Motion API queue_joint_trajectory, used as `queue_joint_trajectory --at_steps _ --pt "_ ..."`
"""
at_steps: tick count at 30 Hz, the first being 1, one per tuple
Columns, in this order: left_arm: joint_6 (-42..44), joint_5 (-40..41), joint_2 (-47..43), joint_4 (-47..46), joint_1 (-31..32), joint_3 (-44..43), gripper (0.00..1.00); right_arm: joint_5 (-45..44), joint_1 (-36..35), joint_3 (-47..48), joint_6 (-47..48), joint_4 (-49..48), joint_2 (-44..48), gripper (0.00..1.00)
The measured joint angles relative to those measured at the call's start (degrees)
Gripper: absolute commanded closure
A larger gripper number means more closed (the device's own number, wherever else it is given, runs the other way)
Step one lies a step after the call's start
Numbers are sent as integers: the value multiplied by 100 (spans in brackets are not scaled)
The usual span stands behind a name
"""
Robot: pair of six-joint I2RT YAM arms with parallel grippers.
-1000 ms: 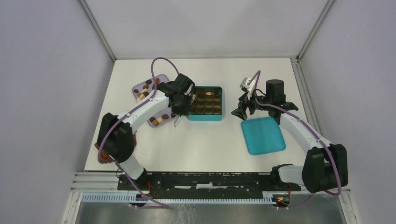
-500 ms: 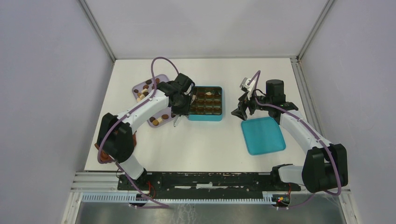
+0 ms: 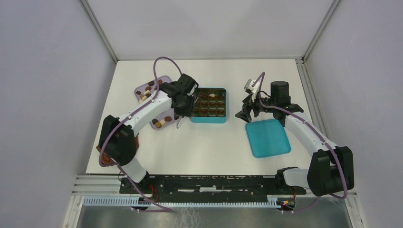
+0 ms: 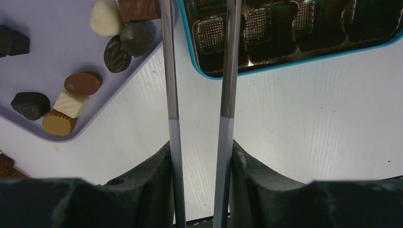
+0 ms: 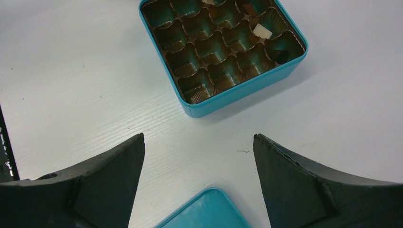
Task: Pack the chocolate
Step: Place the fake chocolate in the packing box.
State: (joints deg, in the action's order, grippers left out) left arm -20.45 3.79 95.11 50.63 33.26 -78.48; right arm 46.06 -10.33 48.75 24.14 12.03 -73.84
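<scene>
- At the near edge, a reddish-brown cloth (image 3: 104, 159) peeks out by the left arm's base, well behind its gripper.
- A teal lid (image 3: 267, 137) lies flat on the white table (image 3: 209, 152). One corner sits just below and behind the right gripper (image 5: 198, 137).
- The right gripper hovers over bare table, its black jaws spread wide with nothing between them. The teal box (image 5: 237, 97) lies ahead of it, apart.
- The left gripper (image 4: 198, 19) hangs over the strip of table between tray and box. Its thin fingers (image 4: 168, 71) run parallel with a narrow gap between them. Their tips run off the wrist view and the arm hides them from above, so whether they pinch a piece cannot be told.
- To that gripper's left, the lilac tray (image 4: 43, 57) holds loose chocolate (image 4: 83, 83) in dark, tan and cream pieces.
- To its right, the box's near corner passes under the right-hand finger.
- More chocolate sits in cells along the back side of the box, among them a cream piece (image 5: 262, 31) and a dark piece (image 5: 281, 56).
</scene>
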Motion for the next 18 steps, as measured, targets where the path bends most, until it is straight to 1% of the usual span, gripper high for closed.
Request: queue_joint_trajectory --at_steps 9,18 --pt "0 17 -72 -4 0 -22 61 2 0 0 2 11 0 10" --pt "-2 -245 -730 -197 0 2 64 7 0 0 20 11 0 10"
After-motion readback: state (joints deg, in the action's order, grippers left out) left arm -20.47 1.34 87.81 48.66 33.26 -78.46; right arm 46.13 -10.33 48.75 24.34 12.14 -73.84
